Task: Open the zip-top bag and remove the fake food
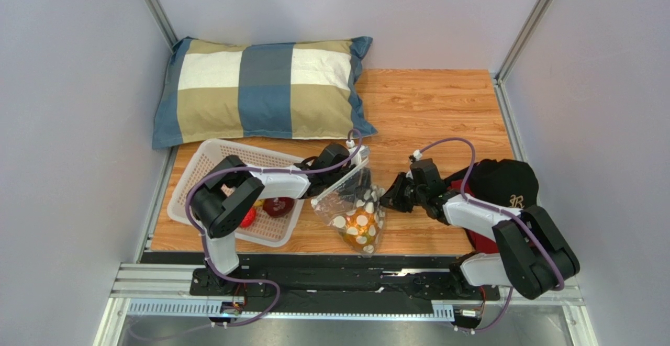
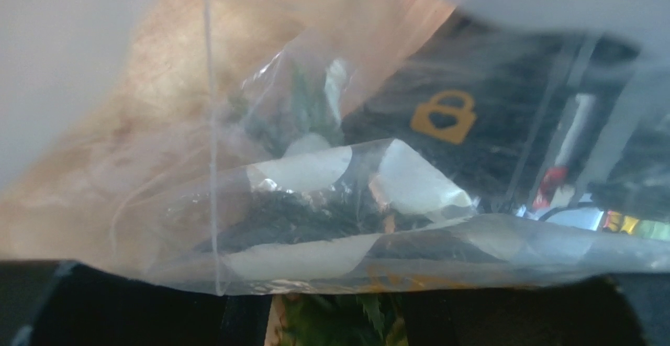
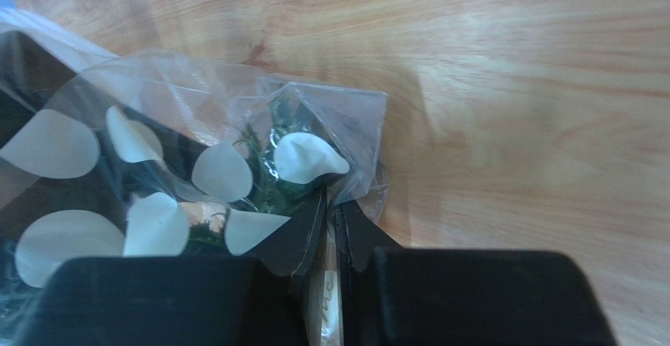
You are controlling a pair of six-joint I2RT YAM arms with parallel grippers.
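Between arms, zip-top bag (image 1: 344, 205): left gripper (image 1: 350, 175) open at zip edge, right gripper (image 1: 387, 198) clamped on opposite side; fake food (image 1: 362, 225) hangs below.

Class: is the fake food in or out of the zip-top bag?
Partly in: orange fruit and green sprig show inside the zip-top bag; red pieces in basket.

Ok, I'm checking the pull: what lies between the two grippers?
The zip-top bag, with fake food inside, spans the gap; the left gripper is open and the right gripper pinches an edge. Top view.
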